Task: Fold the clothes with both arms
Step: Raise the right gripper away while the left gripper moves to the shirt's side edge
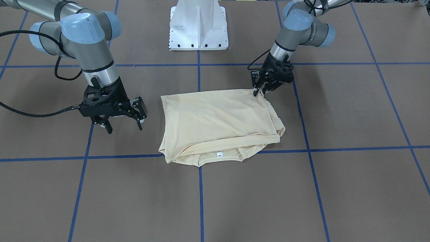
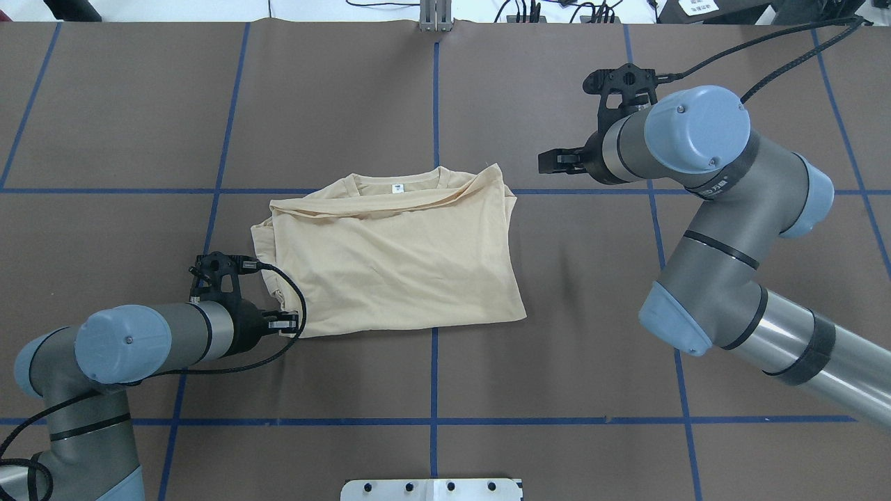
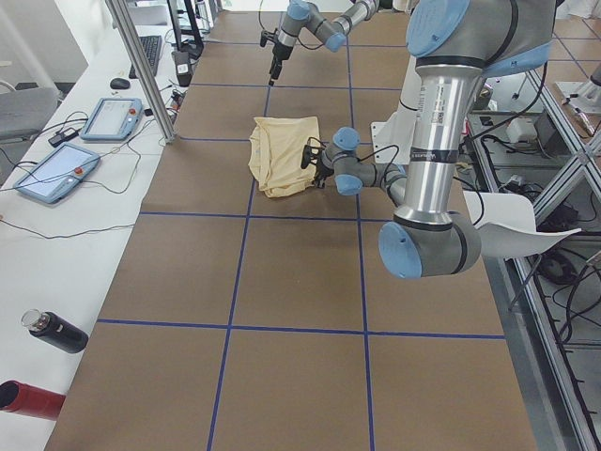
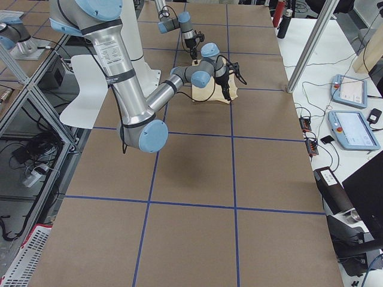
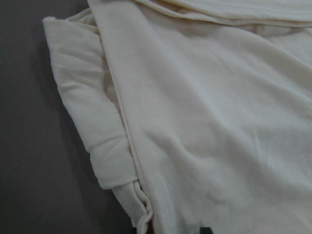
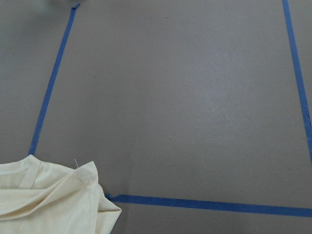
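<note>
The pale cream-yellow T-shirt (image 1: 218,121) lies folded into a rough rectangle at the table's middle, its white neck label (image 1: 220,154) at the far edge; no print shows. It also shows in the overhead view (image 2: 397,257). My left gripper (image 1: 259,92) is low at the shirt's near-left corner, fingers partly open, closing on the fabric edge; from overhead it (image 2: 291,321) touches that corner. The left wrist view is filled by shirt fabric (image 5: 204,122). My right gripper (image 1: 123,127) is open and empty, raised beside the shirt's right side, apart from it (image 2: 550,161).
The white pedestal base (image 1: 198,30) stands at the robot's edge of the brown table, which is crossed by blue tape lines (image 1: 200,188). A side bench holds teach pendants (image 3: 56,174) and bottles (image 3: 56,331); a metal post (image 3: 141,66) stands there.
</note>
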Robot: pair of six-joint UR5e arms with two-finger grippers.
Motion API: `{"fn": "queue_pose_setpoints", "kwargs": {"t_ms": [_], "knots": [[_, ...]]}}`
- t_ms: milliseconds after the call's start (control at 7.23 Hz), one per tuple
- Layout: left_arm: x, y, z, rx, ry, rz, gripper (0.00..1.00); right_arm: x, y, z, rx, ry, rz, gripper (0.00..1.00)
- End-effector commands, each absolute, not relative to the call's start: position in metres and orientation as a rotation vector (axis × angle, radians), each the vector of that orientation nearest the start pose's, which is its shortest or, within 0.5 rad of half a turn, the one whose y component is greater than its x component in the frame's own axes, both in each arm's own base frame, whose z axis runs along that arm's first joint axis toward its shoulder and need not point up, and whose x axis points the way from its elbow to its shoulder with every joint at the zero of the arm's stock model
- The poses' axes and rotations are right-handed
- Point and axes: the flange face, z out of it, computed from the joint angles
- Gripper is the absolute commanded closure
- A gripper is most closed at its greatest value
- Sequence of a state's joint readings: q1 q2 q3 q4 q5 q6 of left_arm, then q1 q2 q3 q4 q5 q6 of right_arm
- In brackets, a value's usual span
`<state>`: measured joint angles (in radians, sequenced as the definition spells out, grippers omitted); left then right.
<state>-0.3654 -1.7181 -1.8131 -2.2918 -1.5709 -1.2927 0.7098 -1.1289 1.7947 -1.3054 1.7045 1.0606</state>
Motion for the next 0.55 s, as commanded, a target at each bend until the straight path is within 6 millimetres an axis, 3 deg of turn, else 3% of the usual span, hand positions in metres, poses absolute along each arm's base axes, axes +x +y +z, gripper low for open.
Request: {"fn": "queue_pose_setpoints", "kwargs": {"t_ms": [0,138,277,415], "knots": [[0.466,-0.324,0.387,0.361,1.046,-0.07,1.0,-0.401,-0.5,0.285,0.427,-0.832,0.128,0.0],[0.455,-0.323,0.402,0.371,1.01,-0.039,1.0,-0.403,-0.499,0.286,0.426,-0.831,0.126,0.0],[0.439,-0.349,0.409,0.446,0.957,0.004,1.0,-0.405,-0.498,0.287,0.424,-0.828,0.125,0.0],[0.417,-0.395,0.428,0.499,0.86,0.004,1.0,-0.407,-0.498,0.289,0.422,-0.825,0.123,0.0]]}}
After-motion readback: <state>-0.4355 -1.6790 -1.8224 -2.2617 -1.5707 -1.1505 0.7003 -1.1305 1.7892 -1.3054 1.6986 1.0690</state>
